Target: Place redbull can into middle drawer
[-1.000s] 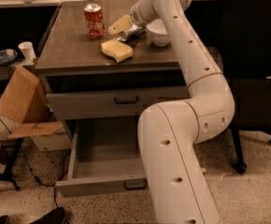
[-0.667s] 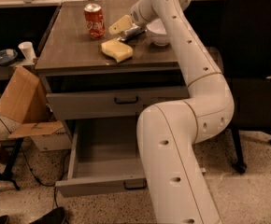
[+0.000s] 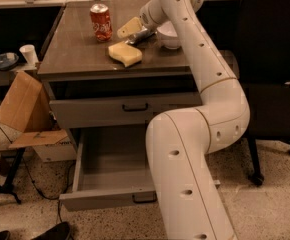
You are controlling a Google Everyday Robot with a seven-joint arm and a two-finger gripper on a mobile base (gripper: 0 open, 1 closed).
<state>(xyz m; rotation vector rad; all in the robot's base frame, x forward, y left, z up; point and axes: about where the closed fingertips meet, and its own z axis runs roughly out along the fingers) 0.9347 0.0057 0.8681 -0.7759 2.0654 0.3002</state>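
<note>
End effector (image 3: 129,30) low on the tabletop (image 3: 75,54) at the redbull can (image 3: 139,36), grip cannot be told, middle drawer (image 3: 105,200) pulled open

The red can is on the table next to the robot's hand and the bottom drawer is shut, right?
No, the camera view shows the lower drawer pulled open. The red soda can does stand on the table, beside the gripper.

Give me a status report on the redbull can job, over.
Gripper low over tabletop, beside white bowl. Redbull can under it, mostly hidden. Middle drawer pulled open. Yellow sponge close by.
</note>
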